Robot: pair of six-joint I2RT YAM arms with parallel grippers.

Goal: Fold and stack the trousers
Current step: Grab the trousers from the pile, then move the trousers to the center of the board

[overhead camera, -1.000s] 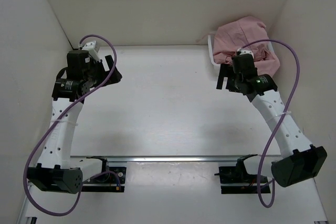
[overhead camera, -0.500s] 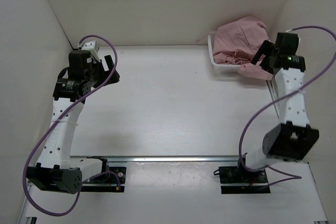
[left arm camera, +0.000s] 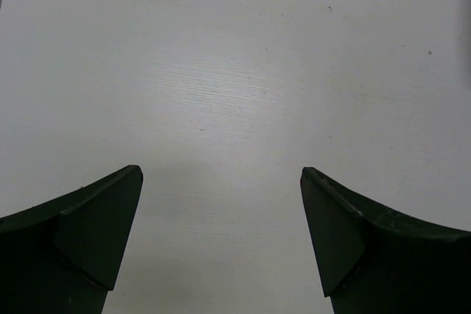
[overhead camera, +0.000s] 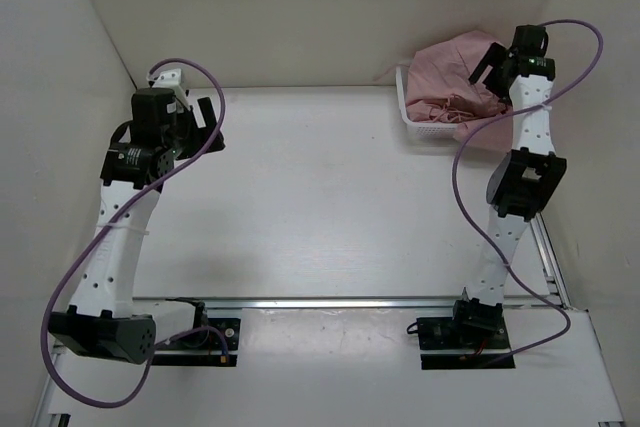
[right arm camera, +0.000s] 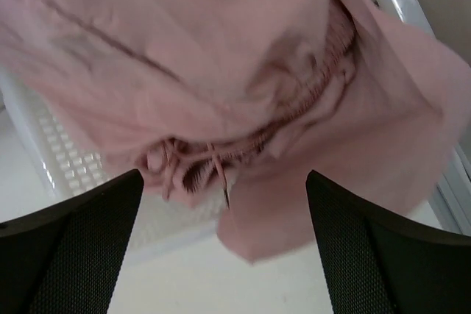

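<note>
The dusty-pink trousers [overhead camera: 448,75] lie bunched in a heap in the white mesh basket [overhead camera: 424,131] at the back right corner, spilling over its rim. My right gripper [overhead camera: 490,69] hovers open above the heap's right side, touching nothing. In the right wrist view the trousers [right arm camera: 221,56] fill the frame, showing a gathered elastic band and loose drawstrings, and the right gripper [right arm camera: 221,182] has nothing between its fingers. My left gripper [overhead camera: 213,125] stands open over the bare table at the far left, far from the trousers. In its wrist view the left gripper [left arm camera: 221,178] is empty.
The basket's mesh wall [right arm camera: 66,170] shows under the cloth. White walls close in the table on the left, back and right. A metal rail [overhead camera: 330,301] runs across the near edge between the arm bases.
The right arm has swung back, from in front of the basket to above the trousers' right side. The left arm has barely moved.
</note>
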